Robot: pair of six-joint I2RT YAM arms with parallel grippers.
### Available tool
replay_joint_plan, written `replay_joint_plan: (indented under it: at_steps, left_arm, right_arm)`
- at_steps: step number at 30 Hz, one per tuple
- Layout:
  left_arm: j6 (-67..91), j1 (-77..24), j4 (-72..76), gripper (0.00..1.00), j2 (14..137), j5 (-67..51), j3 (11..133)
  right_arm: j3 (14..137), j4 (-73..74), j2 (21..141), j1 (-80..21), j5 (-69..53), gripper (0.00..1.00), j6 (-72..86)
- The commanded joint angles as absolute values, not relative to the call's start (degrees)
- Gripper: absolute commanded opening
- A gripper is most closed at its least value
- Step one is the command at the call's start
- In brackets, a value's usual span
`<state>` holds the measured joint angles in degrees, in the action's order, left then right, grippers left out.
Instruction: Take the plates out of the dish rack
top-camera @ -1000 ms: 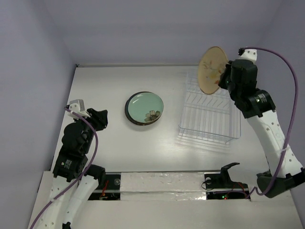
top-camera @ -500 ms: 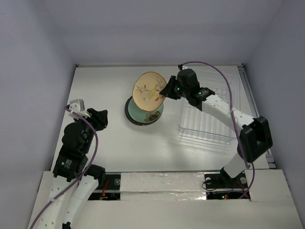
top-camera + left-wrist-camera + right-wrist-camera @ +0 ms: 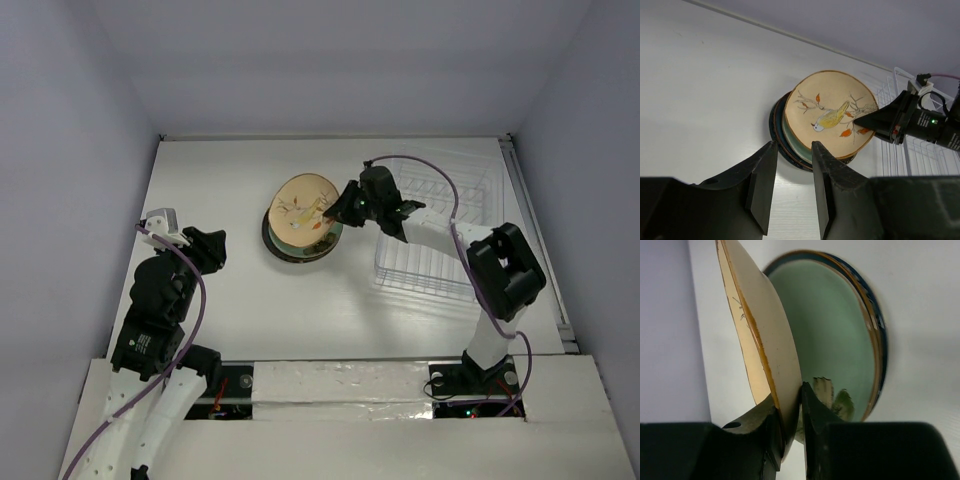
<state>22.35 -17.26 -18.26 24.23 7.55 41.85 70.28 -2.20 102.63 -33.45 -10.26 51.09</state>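
Note:
A tan plate with a bird-and-branch drawing is tilted just over a stack of plates in the middle of the table. My right gripper is shut on its right rim. The stack's top plate is pale green, with dark-rimmed plates under it. The clear wire dish rack stands to the right, and I see no plate in it. My left gripper is open and holds nothing, on the near left side of the stack.
Pale walls close in the white table at the back and on both sides. The right arm's purple cable arcs over the rack. A foil-covered strip runs along the near edge between the arm bases.
The right arm has carried the tan plate from above the rack's back corner leftwards and down over the stack. The left arm has not moved.

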Motion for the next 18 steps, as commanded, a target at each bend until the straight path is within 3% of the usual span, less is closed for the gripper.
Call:
replay_joint_plan:
  at_steps: [1, 7, 10, 14, 18]
  left_arm:
    - [21.71, -17.49, -15.64, 0.31, 24.52, 7.47, 41.66]
    - [21.80, -17.49, -15.64, 0.31, 24.43, 7.56, 41.66]
    - [21.88, -17.49, -15.73, 0.31, 24.26, 7.56, 41.66]
    - [21.88, -17.49, -15.73, 0.31, 24.26, 7.65, 41.66]
    - [21.80, -17.49, -15.64, 0.31, 24.08, 7.56, 41.66]
  right_arm:
    - [69.35, -15.47, 101.69, -33.93, -13.71, 0.00, 55.02]
    - [66.89, -16.52, 102.92, -34.45, -14.68, 0.03, 55.46]
    - [65.74, -15.39, 103.18, -34.45, -14.51, 0.17, 55.20]
    - [65.48, -9.25, 102.66, -35.07, -12.31, 0.45, 52.30]
    - [64.95, -5.73, 101.16, -35.68, -10.38, 0.65, 48.88]
